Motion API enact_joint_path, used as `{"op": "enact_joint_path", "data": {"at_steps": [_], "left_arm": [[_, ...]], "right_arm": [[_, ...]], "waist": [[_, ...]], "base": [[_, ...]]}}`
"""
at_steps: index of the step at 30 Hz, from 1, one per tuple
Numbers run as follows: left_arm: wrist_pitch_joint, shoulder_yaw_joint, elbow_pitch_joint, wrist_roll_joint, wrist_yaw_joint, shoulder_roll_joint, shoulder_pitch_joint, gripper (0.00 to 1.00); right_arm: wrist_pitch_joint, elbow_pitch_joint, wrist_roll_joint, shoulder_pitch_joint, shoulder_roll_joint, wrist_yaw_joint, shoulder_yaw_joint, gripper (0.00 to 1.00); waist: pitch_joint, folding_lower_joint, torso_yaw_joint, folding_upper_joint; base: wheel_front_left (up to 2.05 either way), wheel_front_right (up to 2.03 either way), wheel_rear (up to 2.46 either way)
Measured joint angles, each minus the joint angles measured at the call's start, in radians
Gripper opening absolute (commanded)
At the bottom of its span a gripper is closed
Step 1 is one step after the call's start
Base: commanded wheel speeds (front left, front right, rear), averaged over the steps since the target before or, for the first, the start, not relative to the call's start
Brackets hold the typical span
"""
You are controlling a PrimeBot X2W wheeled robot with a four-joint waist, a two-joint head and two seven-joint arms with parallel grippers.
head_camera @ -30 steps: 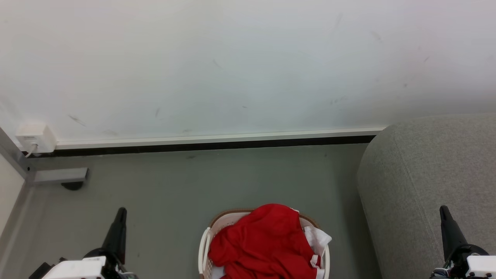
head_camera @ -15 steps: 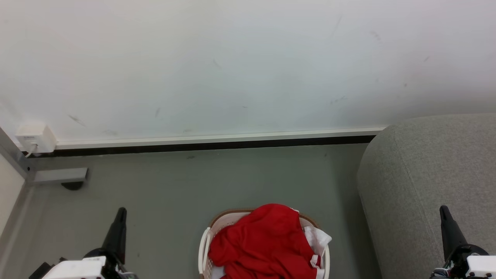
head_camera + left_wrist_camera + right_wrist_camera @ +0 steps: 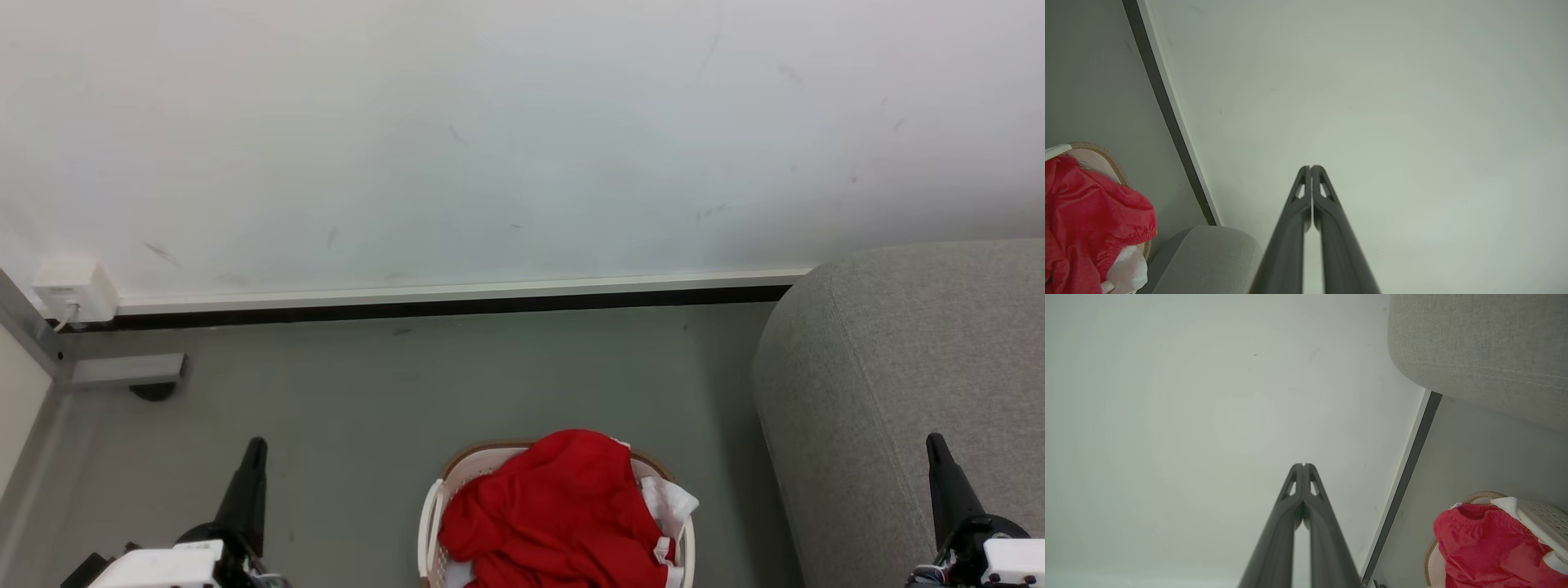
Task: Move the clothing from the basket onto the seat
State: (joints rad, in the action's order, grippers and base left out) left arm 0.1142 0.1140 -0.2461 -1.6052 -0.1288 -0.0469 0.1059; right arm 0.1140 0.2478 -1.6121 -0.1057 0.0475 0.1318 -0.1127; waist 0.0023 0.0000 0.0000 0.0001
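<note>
both tools are seen pressed together with nothing pinched, the left tool [image 3: 255,447] and the right tool [image 3: 936,445] held clear of everything. the clothing [image 3: 555,510] is heaped in the basket [image 3: 431,523], set on the floor [image 3: 408,384] between the two tools; the seat [image 3: 898,367] lies close by the right tool, well apart from the left one. the red fabric is judged light, soft and limp, so it is expected to drape and trail; the raised fold atop the heap is best pinched, and the white piece [image 3: 673,498] beside it may be dragged along
</note>
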Motion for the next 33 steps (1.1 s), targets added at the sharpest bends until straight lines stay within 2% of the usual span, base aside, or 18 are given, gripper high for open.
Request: {"op": "enact_joint_path", "data": {"at_steps": [33], "left_arm": [[0.000, 0.000, 0.000, 0.000, 0.000, 0.000, 0.000, 0.00]], "right_arm": [[0.000, 0.000, 0.000, 0.000, 0.000, 0.000, 0.000, 0.00]], "waist": [[0.000, 0.0000, 0.000, 0.0000]], "base": [[0.00, 0.00, 0.00]]}}
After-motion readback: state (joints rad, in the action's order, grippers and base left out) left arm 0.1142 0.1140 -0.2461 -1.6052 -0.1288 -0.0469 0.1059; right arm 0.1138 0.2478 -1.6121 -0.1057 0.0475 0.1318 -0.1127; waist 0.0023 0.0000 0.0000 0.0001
